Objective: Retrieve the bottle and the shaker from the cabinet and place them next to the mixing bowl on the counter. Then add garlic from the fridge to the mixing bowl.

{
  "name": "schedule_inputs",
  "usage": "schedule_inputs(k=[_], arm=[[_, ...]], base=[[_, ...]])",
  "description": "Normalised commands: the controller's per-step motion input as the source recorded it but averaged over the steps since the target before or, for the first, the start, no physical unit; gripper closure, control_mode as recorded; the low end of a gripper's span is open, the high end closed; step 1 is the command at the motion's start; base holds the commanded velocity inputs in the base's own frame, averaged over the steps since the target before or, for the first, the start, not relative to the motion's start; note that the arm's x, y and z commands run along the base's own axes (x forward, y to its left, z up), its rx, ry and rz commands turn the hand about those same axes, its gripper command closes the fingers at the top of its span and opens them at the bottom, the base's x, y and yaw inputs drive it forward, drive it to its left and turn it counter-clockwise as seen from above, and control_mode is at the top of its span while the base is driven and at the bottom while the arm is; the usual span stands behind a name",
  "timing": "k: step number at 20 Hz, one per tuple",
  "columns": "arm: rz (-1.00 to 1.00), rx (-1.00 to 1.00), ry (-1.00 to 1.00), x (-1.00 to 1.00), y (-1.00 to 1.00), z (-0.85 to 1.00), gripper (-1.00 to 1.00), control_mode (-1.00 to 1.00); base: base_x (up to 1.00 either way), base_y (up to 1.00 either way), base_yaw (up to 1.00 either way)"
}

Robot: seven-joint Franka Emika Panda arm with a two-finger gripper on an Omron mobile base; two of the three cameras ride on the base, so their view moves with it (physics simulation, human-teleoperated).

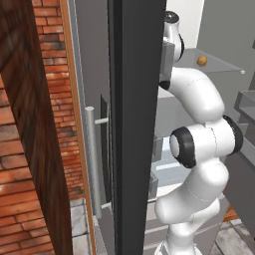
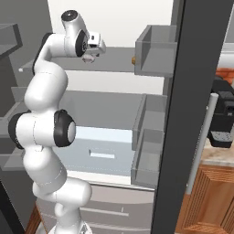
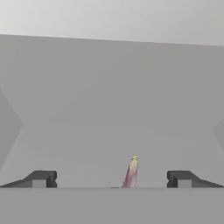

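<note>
Hand view puts the garlic (image 3: 132, 173) at lower centre, a pinkish tip with a yellowish point rising just above the bottom band, between the two tips of my end effector (image 3: 111, 179). The fingers stand wide apart and hold nothing. The bulb seems to sit on a grey shelf inside the fridge (image 3: 109, 96), whose back wall is behind it.

I judge the risk to be this: the bulb lies right of centre between my fingers, so closing now could nudge it sideways or pinch only its tip, and it could roll off. So little of it shows that I cannot judge how deep it sits.

In the right base view my arm rises from lower left, bends at the dark elbow and reaches to the upper left, the end effector (image 2: 93, 51) pointing steeply down into the fridge (image 2: 155, 55) at an upper shelf. The dark fridge door (image 1: 137, 124) stands open beside me.
</note>
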Motion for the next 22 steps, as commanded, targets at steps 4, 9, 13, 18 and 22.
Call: schedule_inputs(k=[4,9,13,18,22], arm=[[0.00,0.00,0.00,0.00,0.00,0.13,-1.00,-1.00],[0.00,0.00,0.00,-0.11,-0.04,0.05,-1.00,-1.00],[0.00,0.00,0.03,-0.23,-0.14,-0.08,-1.00,-1.00],[0.00,0.00,0.06,-0.20,-0.07,-0.10,-1.00,-1.00],[0.00,0.00,0.03,-0.03,0.00,-0.10,-1.00,-1.00]], base=[[0.00,0.00,0.00],[0.00,0.00,0.00],[0.00,0.00,0.00],[0.00,0.00,0.00],[0.00,0.00,0.00]])
